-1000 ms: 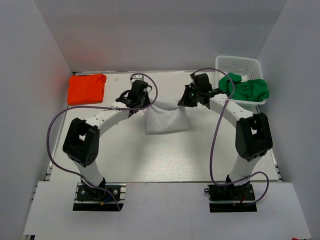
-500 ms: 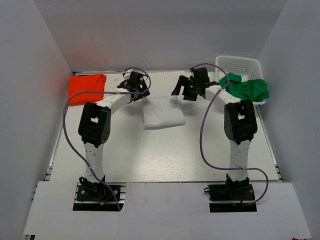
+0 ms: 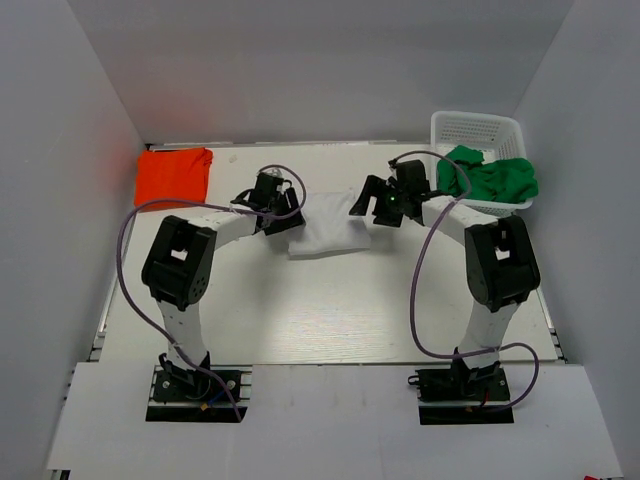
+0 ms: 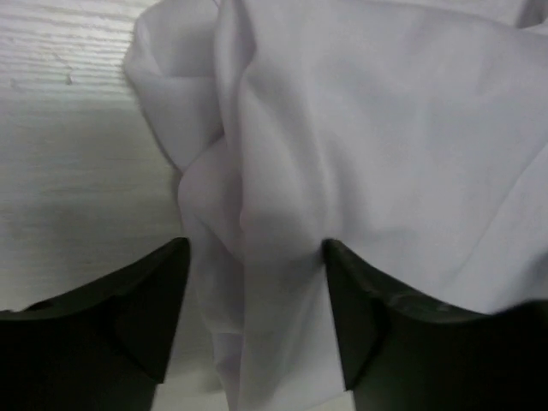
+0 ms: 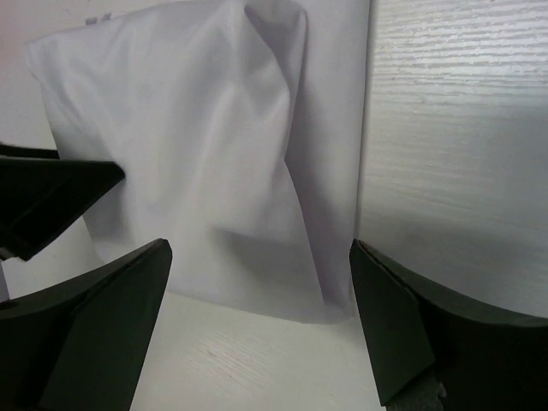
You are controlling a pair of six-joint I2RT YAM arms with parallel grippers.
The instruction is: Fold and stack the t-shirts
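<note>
The table is pale, with a faint wood grain; a folded orange t-shirt lies flat at its far left corner; a rumpled white t-shirt lies mid-table, toward the far side; a white mesh basket stands at the far right corner.

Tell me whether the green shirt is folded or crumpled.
Crumpled: the green t-shirt lies bunched, not folded, in the white mesh basket, spilling over its rim.

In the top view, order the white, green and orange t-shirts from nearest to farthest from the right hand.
1. White t-shirt, just left of the right hand.
2. Green t-shirt, right, in the basket.
3. Orange t-shirt, far left corner.
</note>
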